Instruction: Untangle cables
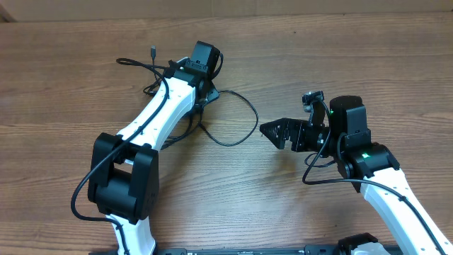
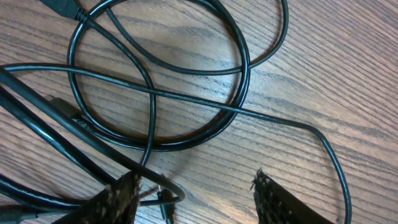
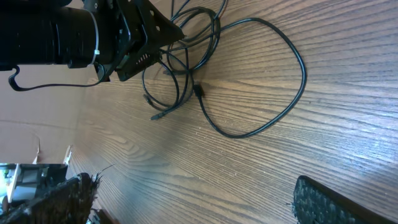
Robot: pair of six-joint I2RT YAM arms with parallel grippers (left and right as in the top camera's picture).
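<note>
Several thin black flexible cords [image 2: 151,92] lay in a loose tangle on the wooden tabletop [image 1: 354,42], toward its far left-centre, directly beneath the left arm's wrist. One wide loop [image 3: 305,78] of cord spread out from the tangle toward the right arm, and a small plug end [image 1: 153,49] pointed away at the far side.

In the left wrist view the left pincer [image 2: 196,180] hung low over the knot with its jaws apart. A coiled ring of cord and a finer strand crossing it lay just ahead of the fingers. A short bend of cord sat close beside the left-hand finger, but nothing was clamped between the two.

The right pincer [image 3: 196,183] stood fully spread and empty, well apart from the wide loop and facing it.

The step in hand looked like picking a strand to separate, with the knot not yet undone. The next move probably called for the left pincer to close on a single cord at the edge of the coil. The right pincer could then take the wide loop and draw it away, so the crossings slipped apart rather than tightened.
</note>
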